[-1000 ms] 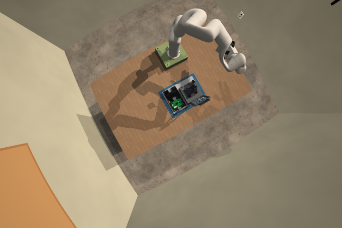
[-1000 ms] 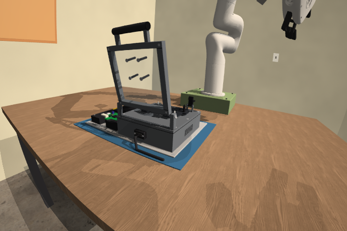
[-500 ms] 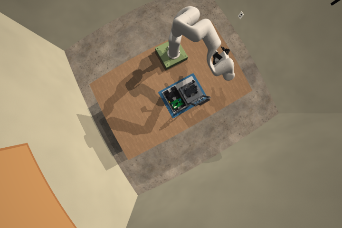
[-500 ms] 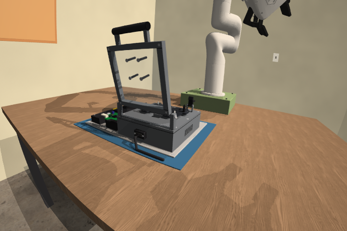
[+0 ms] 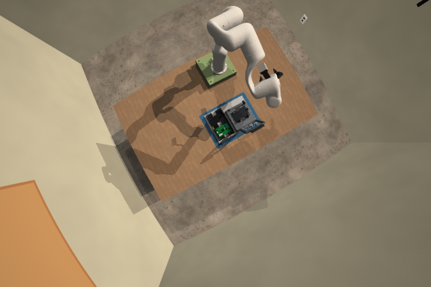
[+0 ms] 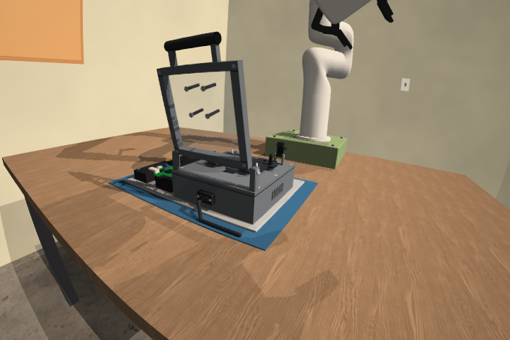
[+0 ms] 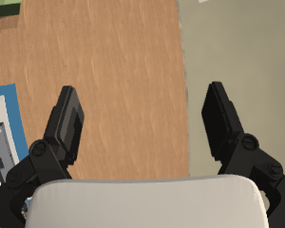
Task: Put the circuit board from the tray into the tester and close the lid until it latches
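The green circuit board (image 5: 222,130) lies in the black tray (image 5: 217,125) on the blue mat, beside the grey tester (image 5: 242,119). In the exterior view the board (image 6: 163,171) shows only partly behind the tester (image 6: 231,188). The tester's lid (image 6: 203,112) stands open and upright, its black handle (image 6: 192,41) on top. The latch hook (image 6: 278,150) stands on the tester's far edge. My gripper (image 7: 142,98) is open and empty, high above the table's edge and well away from the tester; it also shows in the overhead view (image 5: 272,75).
The arm's green base (image 6: 305,147) stands behind the tester. The blue mat (image 6: 263,224) lies under the tray and tester, and a black cable (image 6: 215,224) runs from the tester's front. The table's edge runs under my fingers in the wrist view.
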Available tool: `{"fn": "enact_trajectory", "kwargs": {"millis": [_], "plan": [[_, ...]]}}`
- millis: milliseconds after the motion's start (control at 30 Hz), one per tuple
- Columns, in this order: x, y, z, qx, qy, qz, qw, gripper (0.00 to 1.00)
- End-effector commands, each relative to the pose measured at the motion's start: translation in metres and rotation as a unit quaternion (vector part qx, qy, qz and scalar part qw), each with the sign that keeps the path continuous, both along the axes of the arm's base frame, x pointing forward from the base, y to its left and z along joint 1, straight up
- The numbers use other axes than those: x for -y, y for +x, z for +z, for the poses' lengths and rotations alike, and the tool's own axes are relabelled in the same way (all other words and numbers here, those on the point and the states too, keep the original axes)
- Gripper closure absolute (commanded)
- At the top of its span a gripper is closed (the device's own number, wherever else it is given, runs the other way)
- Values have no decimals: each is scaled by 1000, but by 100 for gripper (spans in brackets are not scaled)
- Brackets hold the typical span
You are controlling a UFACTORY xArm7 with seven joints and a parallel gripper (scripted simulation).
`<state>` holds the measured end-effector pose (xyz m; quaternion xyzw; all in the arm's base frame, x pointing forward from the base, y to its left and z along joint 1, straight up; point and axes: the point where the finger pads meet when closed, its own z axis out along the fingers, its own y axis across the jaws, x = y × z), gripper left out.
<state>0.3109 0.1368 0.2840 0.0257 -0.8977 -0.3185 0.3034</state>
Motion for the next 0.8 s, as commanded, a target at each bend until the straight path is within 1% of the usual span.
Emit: {"fn": "enact_trajectory", "kwargs": {"millis": [0, 167, 333, 400, 433, 567, 767], "plan": [[34, 11, -1, 3, -46, -69, 997, 0], [60, 19, -3, 0, -80, -122, 989, 0], [86, 27, -5, -2, -114, -174, 978, 0], [86, 27, -5, -2, -114, -174, 978, 0], [102, 31, -7, -4, -133, -205, 970, 0], [120, 37, -8, -6, -157, -241, 958, 0], [152, 46, -11, -9, -196, -302, 933, 0]]}}
